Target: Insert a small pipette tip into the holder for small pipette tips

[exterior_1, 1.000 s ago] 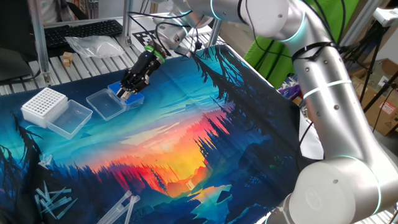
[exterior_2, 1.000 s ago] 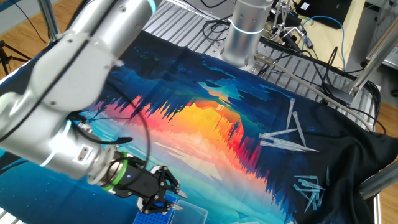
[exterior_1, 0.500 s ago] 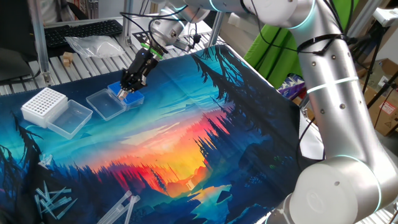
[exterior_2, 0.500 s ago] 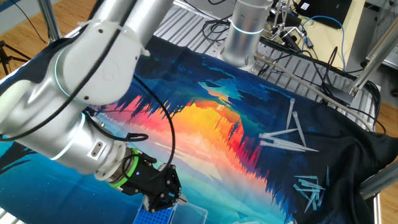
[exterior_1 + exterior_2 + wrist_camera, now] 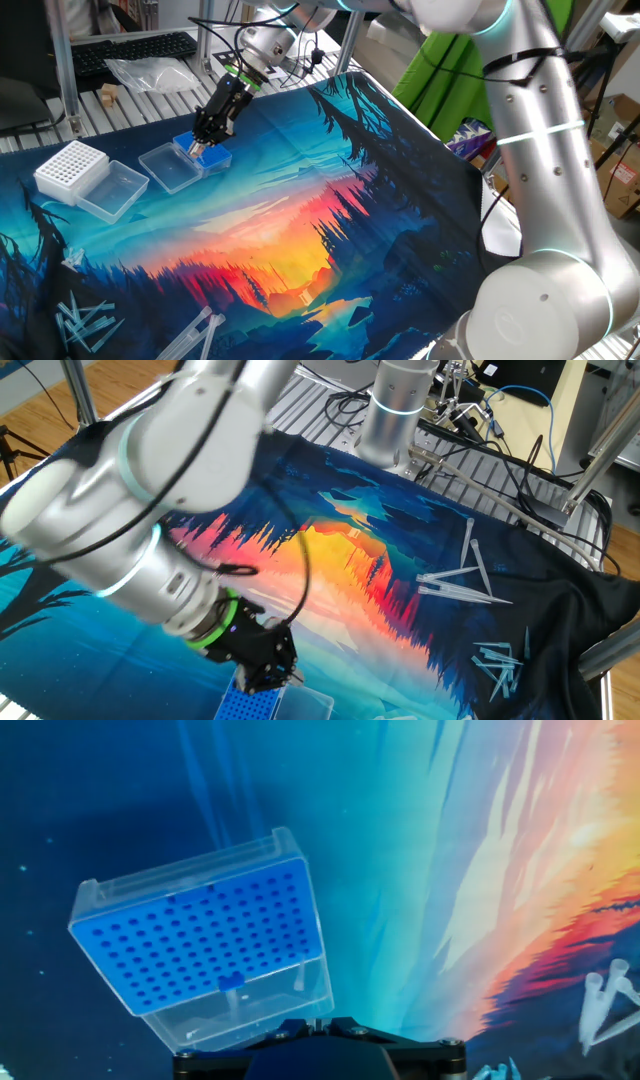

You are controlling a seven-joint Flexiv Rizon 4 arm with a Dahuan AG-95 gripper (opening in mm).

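One small pipette tip (image 5: 299, 978) appears to stand already in a hole along the near edge of the blue holder for small pipette tips (image 5: 205, 952), which sits by the worktop's far edge in one fixed view, so the insertion looks done or nearly so and I judge only the pull-away remains. The gripper (image 5: 207, 140) hangs just over that holder (image 5: 207, 155) with its jaws fully closed, holding nothing I can make out. No brand, label or writing is legible on the holder, the white rack (image 5: 70, 166) or the printed mat (image 5: 300, 220).
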